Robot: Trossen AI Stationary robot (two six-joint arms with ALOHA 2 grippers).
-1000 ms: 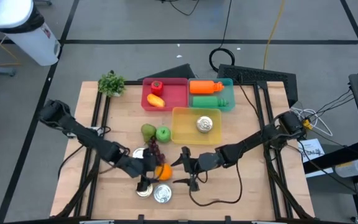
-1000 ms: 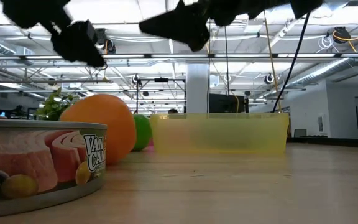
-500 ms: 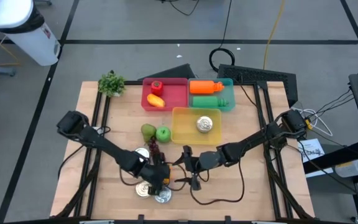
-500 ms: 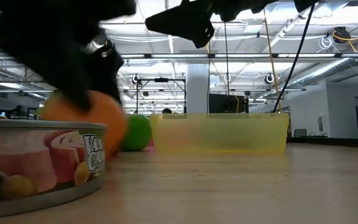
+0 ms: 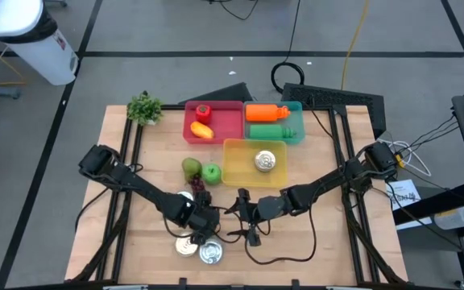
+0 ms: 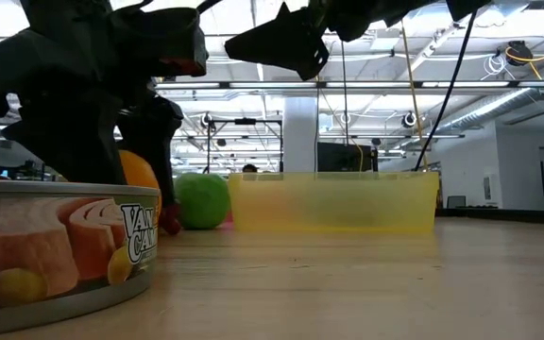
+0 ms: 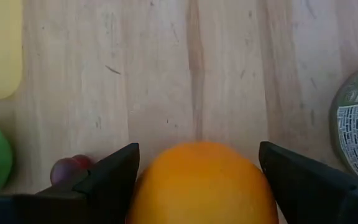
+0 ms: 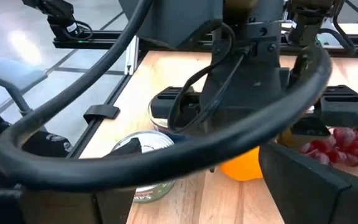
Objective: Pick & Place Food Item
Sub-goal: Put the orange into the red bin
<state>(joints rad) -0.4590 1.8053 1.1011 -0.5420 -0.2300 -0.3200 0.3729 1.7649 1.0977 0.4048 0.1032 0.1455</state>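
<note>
The orange (image 7: 202, 183) is ringed on the counter (image 5: 321, 242) by grapes (image 7: 69, 169), a green apple (image 6: 201, 199) and three tins (image 5: 210, 253), with the yellow bin (image 5: 234, 165) beyond. The left gripper (image 5: 202, 226) is lowered over it, jaws spread, the fruit seated between them, apparently not yet pinched. The right gripper (image 5: 248, 229) is held just beside, jaws spread, empty.

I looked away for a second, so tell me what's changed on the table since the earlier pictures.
The left end effector turned and came down over the orange; its open fingers now straddle the fruit without yet closing on it. The right end effector stayed hovering open beside it. The tuna can, green apple and yellow bin did not move.
</note>
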